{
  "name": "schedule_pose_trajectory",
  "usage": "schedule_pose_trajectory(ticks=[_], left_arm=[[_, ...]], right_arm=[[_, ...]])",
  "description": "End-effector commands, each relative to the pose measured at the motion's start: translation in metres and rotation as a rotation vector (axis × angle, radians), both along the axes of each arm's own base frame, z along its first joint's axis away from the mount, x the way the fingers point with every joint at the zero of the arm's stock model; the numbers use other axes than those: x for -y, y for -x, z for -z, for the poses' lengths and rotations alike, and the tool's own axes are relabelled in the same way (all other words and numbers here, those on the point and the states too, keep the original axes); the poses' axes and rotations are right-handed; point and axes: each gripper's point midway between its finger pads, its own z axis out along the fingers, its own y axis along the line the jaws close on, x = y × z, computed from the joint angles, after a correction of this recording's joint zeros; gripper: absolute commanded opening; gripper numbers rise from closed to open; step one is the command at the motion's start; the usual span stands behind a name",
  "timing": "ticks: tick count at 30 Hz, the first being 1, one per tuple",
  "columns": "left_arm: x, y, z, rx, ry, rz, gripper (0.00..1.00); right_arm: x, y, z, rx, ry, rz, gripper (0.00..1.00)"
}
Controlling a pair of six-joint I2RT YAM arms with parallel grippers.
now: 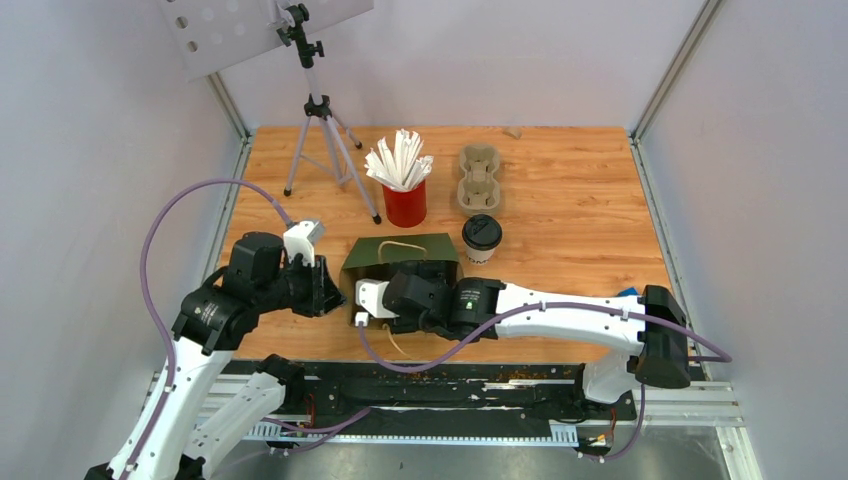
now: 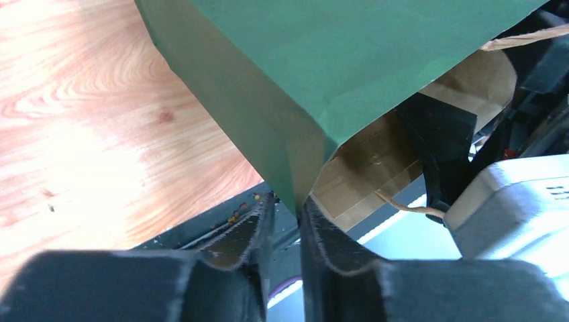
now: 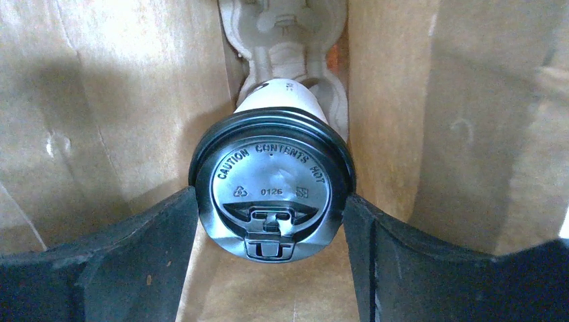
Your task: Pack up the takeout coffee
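Your right gripper (image 3: 270, 201) reaches into the green paper bag (image 1: 400, 258) and is clenched on a coffee cup (image 3: 272, 181), with one finger against each side of its black lid's rim. That cup is inside the bag, between the brown inner walls. Its white body points toward a well of the pulp cup tray (image 3: 282, 27), which lies deeper in the bag.

Your left gripper (image 2: 287, 204) is at the bag's left corner. The folded green edge comes down between its fingertips, which stand close together. You cannot tell whether they pinch the paper or only flank it.

The second coffee cup (image 1: 481, 238) stands upright outside the bag, just beside its right far corner. Beyond the bag stands a red cup of white straws (image 1: 405, 203), and a spare pulp tray (image 1: 479, 180) lies behind the second coffee cup.
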Motion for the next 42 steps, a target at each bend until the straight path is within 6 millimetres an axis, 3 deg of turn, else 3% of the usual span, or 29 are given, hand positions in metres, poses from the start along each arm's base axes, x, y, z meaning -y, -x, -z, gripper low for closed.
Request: schedule_pose_trajectory(ticks=[1, 8, 22, 32, 42], left_arm=[[0.007, -0.005, -0.006, 0.041, 0.043, 0.019, 0.21], [0.013, -0.001, -0.004, 0.032, 0.069, 0.054, 0.00], [0.023, -0.001, -0.015, 0.044, 0.130, 0.077, 0.00], [0.025, 0.000, -0.011, 0.027, 0.140, 0.086, 0.00], [0.026, -0.001, -0.011, 0.031, 0.141, 0.091, 0.00]], right_arm=[[-0.002, -0.003, -0.006, 0.040, -0.011, -0.034, 0.70], [0.001, -0.003, -0.001, 0.047, 0.013, -0.079, 0.70], [0.004, -0.021, 0.004, 0.127, 0.102, -0.067, 0.70], [0.001, -0.037, 0.010, 0.122, 0.097, -0.071, 0.70], [-0.002, -0.039, 0.019, 0.114, 0.115, -0.097, 0.70]])
